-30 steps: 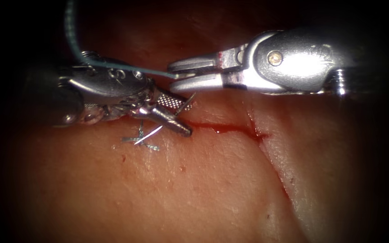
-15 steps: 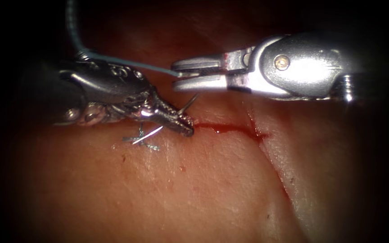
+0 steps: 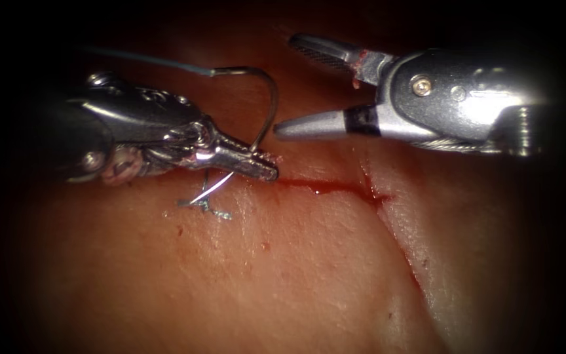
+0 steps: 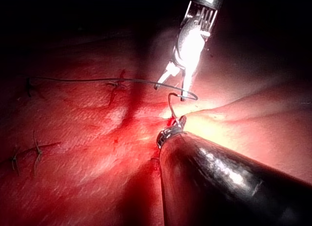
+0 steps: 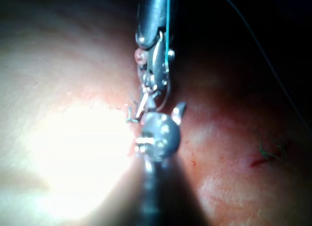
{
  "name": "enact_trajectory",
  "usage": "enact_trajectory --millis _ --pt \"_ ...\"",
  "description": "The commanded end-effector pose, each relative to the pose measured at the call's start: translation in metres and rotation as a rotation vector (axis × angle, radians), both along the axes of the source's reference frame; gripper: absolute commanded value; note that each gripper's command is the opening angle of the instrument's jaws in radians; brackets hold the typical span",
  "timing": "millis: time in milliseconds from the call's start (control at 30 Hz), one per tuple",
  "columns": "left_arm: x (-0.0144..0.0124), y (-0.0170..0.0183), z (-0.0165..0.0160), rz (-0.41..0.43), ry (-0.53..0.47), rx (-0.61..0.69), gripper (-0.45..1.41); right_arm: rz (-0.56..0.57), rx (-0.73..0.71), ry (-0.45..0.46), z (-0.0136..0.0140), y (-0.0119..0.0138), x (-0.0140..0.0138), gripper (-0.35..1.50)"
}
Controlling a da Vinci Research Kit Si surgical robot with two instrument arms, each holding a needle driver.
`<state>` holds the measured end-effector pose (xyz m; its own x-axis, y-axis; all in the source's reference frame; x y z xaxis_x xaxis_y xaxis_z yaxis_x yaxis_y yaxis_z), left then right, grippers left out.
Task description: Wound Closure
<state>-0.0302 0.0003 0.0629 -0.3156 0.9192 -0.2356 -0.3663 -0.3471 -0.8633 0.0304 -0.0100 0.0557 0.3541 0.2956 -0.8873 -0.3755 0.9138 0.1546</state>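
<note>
Left tool clamps the curved needle partway along its body at the cut; right tool's jaws stand apart, holding nothing.

The needle (image 3: 266,98) is one thin steel arc, rising clear of the tissue (image 3: 283,275) from the left tool (image 3: 264,169), whose jaws are closed on it just above the left end of the cut (image 3: 335,189). One pale thread (image 3: 158,62) trails from the needle's blunt end toward the left. The right tool (image 3: 296,85) hangs just beside the arc. One finished stitch (image 3: 204,202) with cut ends lies below the left tool; red fluid (image 3: 319,189) lines the cut.
</note>
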Motion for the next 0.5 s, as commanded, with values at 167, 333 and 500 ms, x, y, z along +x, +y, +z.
enact_trajectory --millis 167,333,500 --pt "-0.0006 -0.0001 0.0005 -0.021 0.013 -0.002 -0.45 0.11 -0.034 -0.071 -0.0008 -0.0006 0.0018 1.03" --pt "-0.0006 -0.0001 0.0005 -0.03 0.016 -0.007 -0.45 0.109 -0.077 -0.092 -0.0005 -0.0007 0.0029 0.94" --pt "-0.0006 -0.0001 0.0005 -0.032 0.019 -0.018 -0.45 0.102 -0.104 -0.104 -0.0004 -0.001 0.0036 0.89"
